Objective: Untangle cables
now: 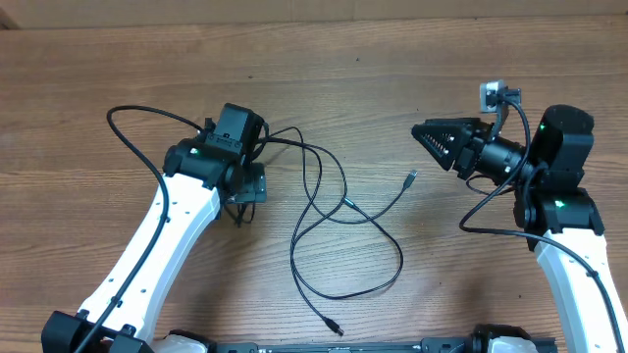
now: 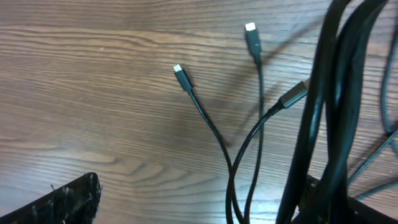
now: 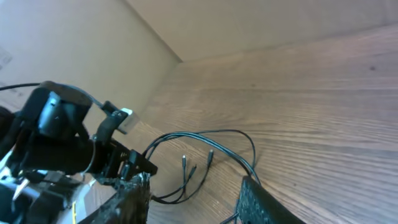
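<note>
1. Brown wood-grain tabletop [image 1: 98, 69] is carrying the thin black flexible cables [image 1: 324, 211] with small metal-tipped plugs in the overhead view. They are lying in loose crossed loops between the two arms, with one end running in under the left gripper [image 1: 245, 186].
2. The right gripper [image 1: 424, 132] is hovering well apart from the loops and pointing toward them, probably lining up a pick.
3. In the left wrist view, three plug ends [image 2: 180, 73] are lying free on the wood. The one visible textured finger [image 2: 65, 202] is sitting far to one side, so the jaws are standing wide and gripping nothing.
4. In the right wrist view, both fingers [image 3: 134, 199] are standing apart with nothing between them. The cable loops are lying beyond the tips, untouched.
</note>
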Motion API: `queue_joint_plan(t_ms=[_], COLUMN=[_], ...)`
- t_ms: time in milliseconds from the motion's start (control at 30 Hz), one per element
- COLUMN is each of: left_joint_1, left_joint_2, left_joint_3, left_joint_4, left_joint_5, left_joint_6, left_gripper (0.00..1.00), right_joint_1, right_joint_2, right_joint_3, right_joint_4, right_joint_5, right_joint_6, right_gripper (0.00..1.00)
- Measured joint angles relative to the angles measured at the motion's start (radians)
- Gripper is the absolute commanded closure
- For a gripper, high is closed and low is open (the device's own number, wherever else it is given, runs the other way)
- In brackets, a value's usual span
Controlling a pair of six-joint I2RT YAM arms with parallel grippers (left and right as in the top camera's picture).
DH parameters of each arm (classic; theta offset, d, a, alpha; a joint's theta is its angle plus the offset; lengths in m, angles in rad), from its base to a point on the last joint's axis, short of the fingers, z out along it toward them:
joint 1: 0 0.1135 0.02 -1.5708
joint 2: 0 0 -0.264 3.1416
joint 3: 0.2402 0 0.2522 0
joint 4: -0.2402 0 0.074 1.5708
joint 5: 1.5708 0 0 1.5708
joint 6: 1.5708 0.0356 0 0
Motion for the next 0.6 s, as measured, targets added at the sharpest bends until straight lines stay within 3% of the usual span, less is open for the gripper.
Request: queue_joint_plan(t_ms=[333,600], left_joint_1=[0.000,0.013], left_joint_2=[-0.001,-0.003], left_joint_3=[0.196,0.353], left_joint_4=[0.003,-0.075], left_joint_5=[0.176,0.288], left_joint_6=[0.128,0.168], left_gripper=[0.00,0.00], right_joint_1=[0.000,0.000], right_joint_2=[0.002,0.002], right_joint_3=[0.000,0.000], right_joint_4=[-0.045,-0.093], right_joint_5=[0.090,0.149], right_joint_6=[0.000,-0.001], right_gripper=[0.25,0.17])
